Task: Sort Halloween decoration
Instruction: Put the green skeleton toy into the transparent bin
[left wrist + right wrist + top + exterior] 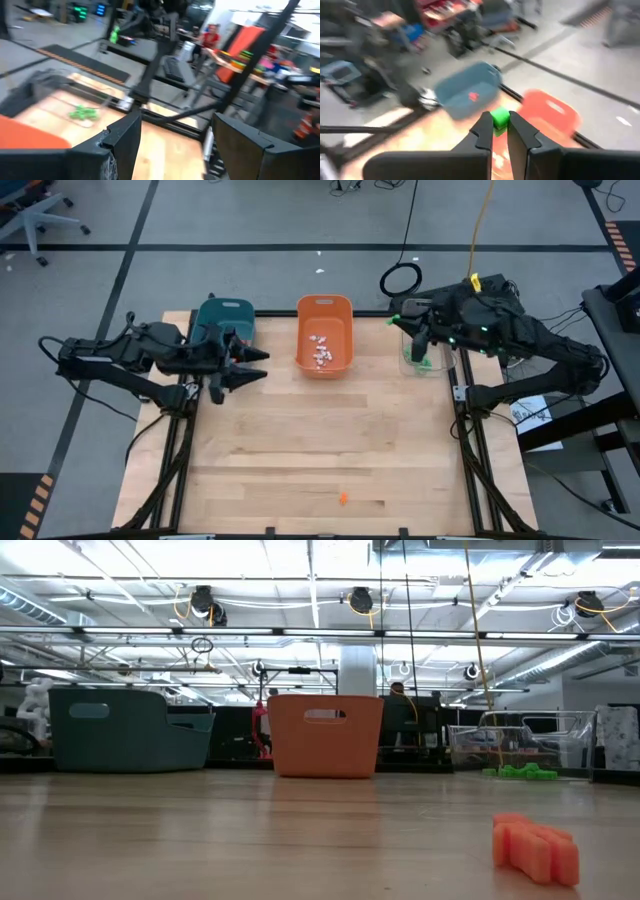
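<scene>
I see three bins along the table's (300, 450) far edge: a teal bin (224, 318) on the left, an orange bin (324, 333) in the middle, and a clear bin (420, 350) on the right.

My left gripper (252, 366) hangs just in front of the teal bin, pointing toward the orange one. In its wrist view the two fingers (122, 137) stand wide apart with nothing between them.

My right gripper (421, 348) sits over the clear bin. Its wrist view shows the fingers (482, 131) pinched on a small green trinket (500, 119), with the teal and orange bins blurred beyond it.

White trinkets (321, 350) lie in a loose cluster on the floor of the orange bin. Green trinkets (518, 772) lie in the clear bin; I can make them out through its wall in the low view, and the left wrist view catches them as well. I cannot tell what the teal bin holds, since the left arm covers part of it.

One orange trinket (343, 498) lies alone on the bare wood near the table's front edge, well apart from the bins and both grippers. It is close to the low camera, lying on its side.
</scene>
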Tool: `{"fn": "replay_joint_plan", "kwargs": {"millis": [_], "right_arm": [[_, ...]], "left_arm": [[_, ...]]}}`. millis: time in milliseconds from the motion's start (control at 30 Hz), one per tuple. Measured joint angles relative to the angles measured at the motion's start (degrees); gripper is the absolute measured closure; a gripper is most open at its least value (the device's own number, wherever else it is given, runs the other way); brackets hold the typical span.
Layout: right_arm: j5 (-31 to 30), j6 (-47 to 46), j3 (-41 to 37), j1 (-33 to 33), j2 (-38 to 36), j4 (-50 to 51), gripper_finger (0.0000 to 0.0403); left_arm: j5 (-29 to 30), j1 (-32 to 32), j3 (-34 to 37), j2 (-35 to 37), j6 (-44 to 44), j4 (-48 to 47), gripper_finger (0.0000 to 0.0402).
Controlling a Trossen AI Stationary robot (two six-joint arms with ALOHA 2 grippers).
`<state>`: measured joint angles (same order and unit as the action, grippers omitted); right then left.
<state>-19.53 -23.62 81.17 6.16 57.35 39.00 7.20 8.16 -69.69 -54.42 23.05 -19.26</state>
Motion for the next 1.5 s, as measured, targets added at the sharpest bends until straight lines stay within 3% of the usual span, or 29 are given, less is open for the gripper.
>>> {"fn": "replay_joint_plan", "kwargs": {"millis": [133,333,600,800,1167,1500], "right_arm": [[0.2,-1.2,0.0,5.2,0.9,7.5,0.0391],[0.4,0.0,0.0,15.2,1.5,17.2,0.0391],[11.7,10.7,-3.3,30.9,2.2,18.8,0.0391],[19.8,11.8,-10.8,40.0,4.1,19.0,0.0391],[24.4,10.5,-25.1,45.9,8.4,13.0,0.0388],[22.3,7.8,-32.8,47.9,13.4,4.2,0.0388]], "left_arm": [[4.9,-0.5,0.0,-1.3,0.2,-0.8,0.0159],[5.7,-2.1,0.0,-4.1,1.3,-0.6,0.0159],[5.7,-4.5,0.0,-9.2,3.6,1.0,0.0159],[5.5,-6.0,0.0,-12.2,3.6,4.9,0.0159],[5.5,-6.3,-0.1,-14.5,5.6,5.6,0.0159],[5.3,-6.3,0.0,-14.7,6.6,5.5,0.0159]]}}
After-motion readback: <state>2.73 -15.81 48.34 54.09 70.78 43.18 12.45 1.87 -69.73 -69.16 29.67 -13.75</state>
